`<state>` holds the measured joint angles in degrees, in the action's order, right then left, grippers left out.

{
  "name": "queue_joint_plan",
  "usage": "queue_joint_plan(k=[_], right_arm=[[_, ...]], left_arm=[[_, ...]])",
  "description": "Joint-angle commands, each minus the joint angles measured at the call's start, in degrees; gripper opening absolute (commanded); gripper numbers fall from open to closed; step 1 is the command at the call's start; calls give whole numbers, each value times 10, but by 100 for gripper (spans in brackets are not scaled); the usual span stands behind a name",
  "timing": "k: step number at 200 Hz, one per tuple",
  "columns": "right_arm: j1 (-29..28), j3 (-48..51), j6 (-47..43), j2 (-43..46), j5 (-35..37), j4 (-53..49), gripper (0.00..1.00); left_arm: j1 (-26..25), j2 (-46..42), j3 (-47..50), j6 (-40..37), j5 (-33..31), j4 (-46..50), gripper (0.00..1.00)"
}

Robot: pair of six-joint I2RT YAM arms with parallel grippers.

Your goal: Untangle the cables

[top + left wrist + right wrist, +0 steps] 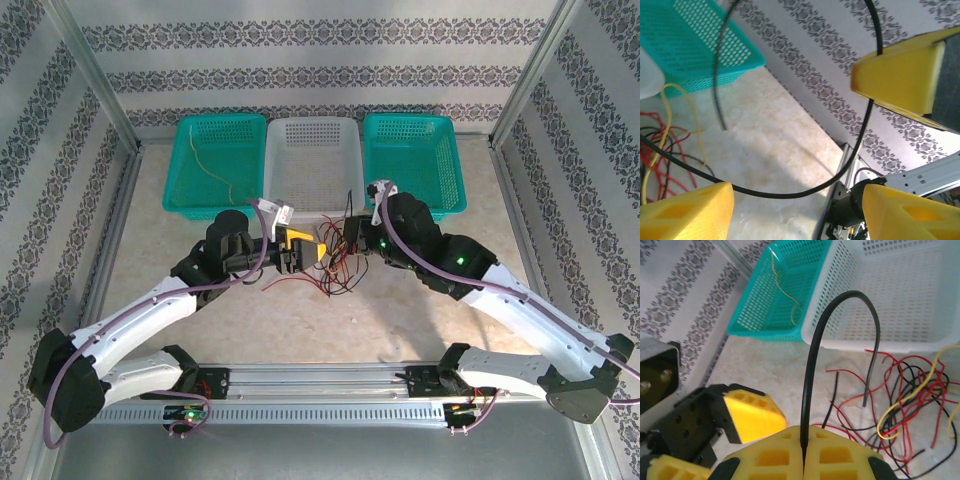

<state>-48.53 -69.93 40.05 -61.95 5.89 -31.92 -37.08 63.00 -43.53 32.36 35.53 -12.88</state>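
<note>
Firstly, left teal basket (215, 165): it is set at the far edge of the tabletop (300, 330), and a single yellow cable (786, 286) is seen lying inside it.
Left pincer (797, 200): it is held open, its yellow fingers (690, 212) well apart. Nothing is gripped. It is placed over the tabletop just left of the heap, in front of the baskets.
White basket (315, 155): it is set between the two teal ones, touching both, and nothing can be made out in it.
Cables (335, 275): a loose tangle of red, black and yellow strands is spread on the tabletop just in front of the white basket, between the two pincers. The strands are crossed over one another, and single ends cannot be followed.
Black cable (812, 355): it is raised clear of the heap, arched up and over, with its free end hung above the tangle. In the left wrist view a black strand is passed across the gap between the open fingers, and contact there cannot be told.
Right pincer (803, 442): it is closed, the black cable being clamped in the seam between its two yellow fingers. It is placed just right of the heap, near the left pincer.
Right teal basket (412, 160): it is set at the far right of the row, and nothing can be made out inside.
</note>
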Motion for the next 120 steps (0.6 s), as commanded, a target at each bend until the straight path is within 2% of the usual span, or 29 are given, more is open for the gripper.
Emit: queue_joint_plan(k=[1,76,120], right_arm=[[-2,-26,-10,8,-20,27,0],[-2,-18,9,10,-56,76,0],[-1,-14,15,10,-73,126,0]], left_arm=[[-12,-2,-16,-15,21,-65,71],[-29,6,-46,-58,37,-59,71],[-40,38,-74,-71,47,-53,62]])
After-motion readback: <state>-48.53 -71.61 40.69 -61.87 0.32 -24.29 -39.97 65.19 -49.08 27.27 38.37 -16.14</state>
